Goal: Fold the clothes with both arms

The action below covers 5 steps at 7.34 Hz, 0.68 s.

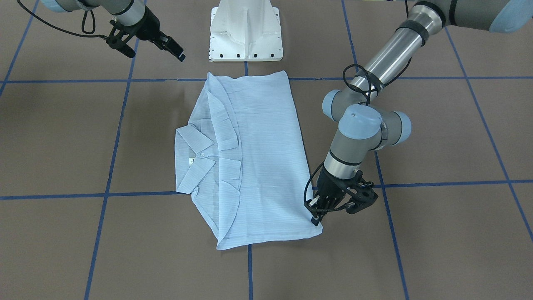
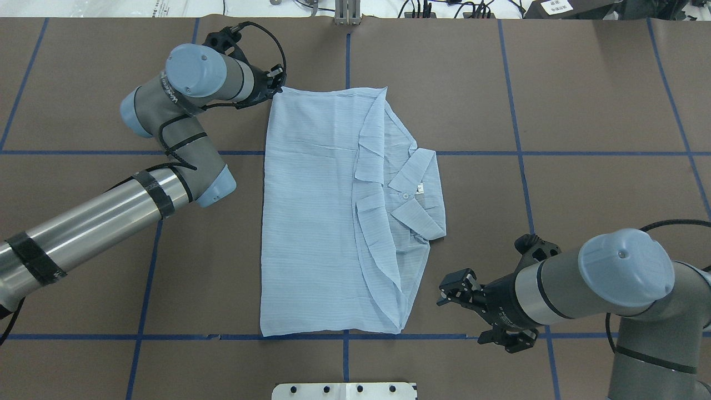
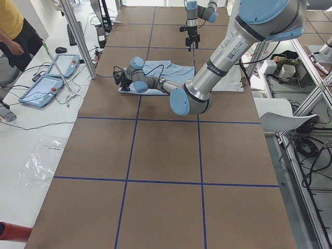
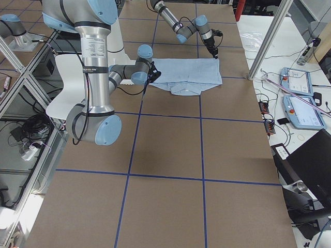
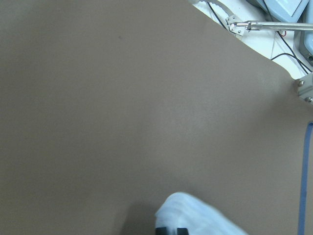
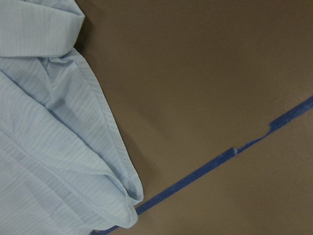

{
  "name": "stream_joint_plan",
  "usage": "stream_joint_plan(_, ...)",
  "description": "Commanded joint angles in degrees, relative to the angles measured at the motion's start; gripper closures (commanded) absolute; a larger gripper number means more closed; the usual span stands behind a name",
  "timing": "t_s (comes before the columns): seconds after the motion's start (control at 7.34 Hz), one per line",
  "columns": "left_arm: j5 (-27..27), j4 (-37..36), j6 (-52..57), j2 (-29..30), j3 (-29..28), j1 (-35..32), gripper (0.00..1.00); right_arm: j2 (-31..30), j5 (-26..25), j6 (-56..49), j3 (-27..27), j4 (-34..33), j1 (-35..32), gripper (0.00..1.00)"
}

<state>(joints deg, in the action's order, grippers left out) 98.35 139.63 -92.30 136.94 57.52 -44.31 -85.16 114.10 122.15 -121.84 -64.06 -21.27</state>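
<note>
The pale blue striped shirt (image 2: 311, 222) lies folded flat on the brown table, collar (image 2: 416, 194) toward the robot's right. My left gripper (image 2: 275, 89) is low at the shirt's far left corner and is shut on it. The front view (image 1: 318, 216) shows this too. In the left wrist view a bunched bit of cloth (image 5: 195, 215) sits right at the fingertips. My right gripper (image 2: 447, 290) is open and empty. It hovers above the table just right of the shirt's near right corner, apart from it. The right wrist view shows only the shirt's edge (image 6: 44, 147).
The white pedestal base (image 1: 245, 33) stands at the robot's side of the table, next to the shirt's near edge. Blue tape lines (image 2: 522, 150) cross the brown surface. An operator (image 3: 13, 31) and control tablets (image 3: 52, 78) are beyond the table's far edge.
</note>
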Motion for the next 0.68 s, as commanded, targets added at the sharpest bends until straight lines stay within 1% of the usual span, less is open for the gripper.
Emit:
stream_joint_plan(0.0,3.1,-0.1,0.3,-4.9,9.3,-0.4,0.00,4.1,-1.0,-3.0,1.6,-0.2,-2.8,0.00)
stream_joint_plan(0.14,8.5,-0.2,0.6,-10.7,18.1,-0.5,0.00,5.1,-2.6,-7.2,2.9,-0.5,-2.4,0.00)
stream_joint_plan(0.27,9.5,-0.2,0.8,-16.6,27.4,-0.5,0.00,6.9,-3.6,-13.0,4.9,-0.5,-1.9,0.00)
stream_joint_plan(0.41,10.4,-0.5,4.0,-22.3,35.0,-0.4,0.00,7.7,-4.6,-20.6,5.4,-2.4,-1.8,0.00)
stream_joint_plan(0.55,12.1,-0.5,6.4,-25.6,38.8,-0.6,0.00,9.9,-7.6,-27.5,5.6,-8.0,-0.5,0.00)
